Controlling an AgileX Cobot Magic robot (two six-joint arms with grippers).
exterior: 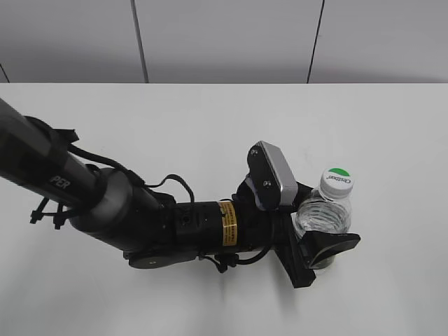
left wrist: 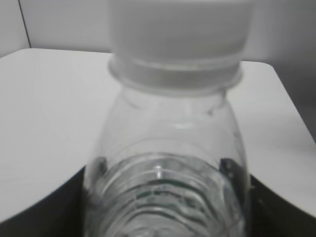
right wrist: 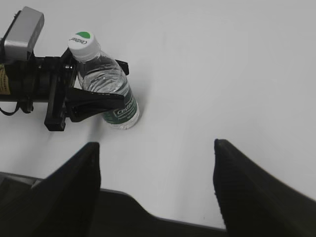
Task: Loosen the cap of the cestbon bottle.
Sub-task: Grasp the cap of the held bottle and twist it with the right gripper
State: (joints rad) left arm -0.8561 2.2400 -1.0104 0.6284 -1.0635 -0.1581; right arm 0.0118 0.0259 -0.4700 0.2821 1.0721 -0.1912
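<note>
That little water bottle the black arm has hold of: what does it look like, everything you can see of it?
The cestbon bottle is small, clear plastic, ribbed at the shoulders, with a dark green label band low on its body. It stands upright on the white table. Its cap is still on, white with a top half green, half white and small lettering. The left gripper clasps its body with a black finger on each side; the right gripper is open and well clear of it.

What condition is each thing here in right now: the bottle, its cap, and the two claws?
Small clear plastic water bottle: upright on the white table, gripped around its body.
Round green-and-white screw cap: on the neck, untouched.
Left gripper: shut on the bottle.
Right gripper: open, empty, apart from the bottle.
</note>
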